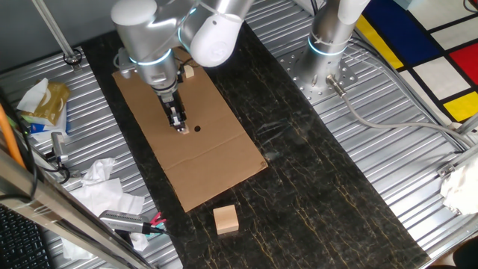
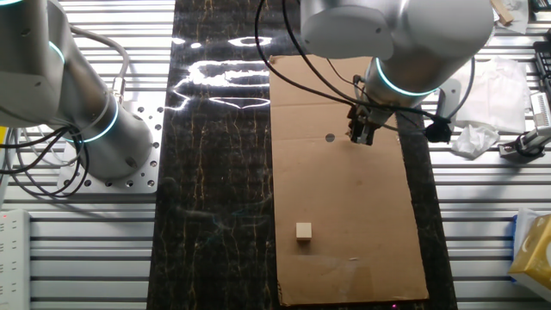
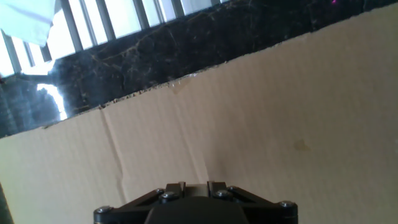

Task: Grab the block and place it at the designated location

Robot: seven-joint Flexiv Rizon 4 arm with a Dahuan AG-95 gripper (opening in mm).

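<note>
A flat brown cardboard sheet [image 1: 213, 161] lies on the dark table. The designated location is a small black dot [image 1: 197, 128] on it, which also shows in the other fixed view [image 2: 330, 137]. My gripper [image 1: 180, 125] points down at the sheet, a finger's width beside the dot, and also shows in the other fixed view [image 2: 361, 135]. Its fingers are close together with a tiny pale block [image 1: 181, 131] showing at their tips. The hand view shows only the finger bases [image 3: 180, 186], bare cardboard [image 3: 267, 118], the dark table's edge and metal slats; the block and dot are out of that view.
A slightly bigger pale block [image 2: 303, 231] sits on the sheet, half hidden behind the arm in one fixed view [image 1: 190, 72]. A large wooden cube [image 1: 225, 220] stands on the dark table. A second arm's base [image 2: 95, 138] and crumpled tissues [image 1: 101, 183] flank the table.
</note>
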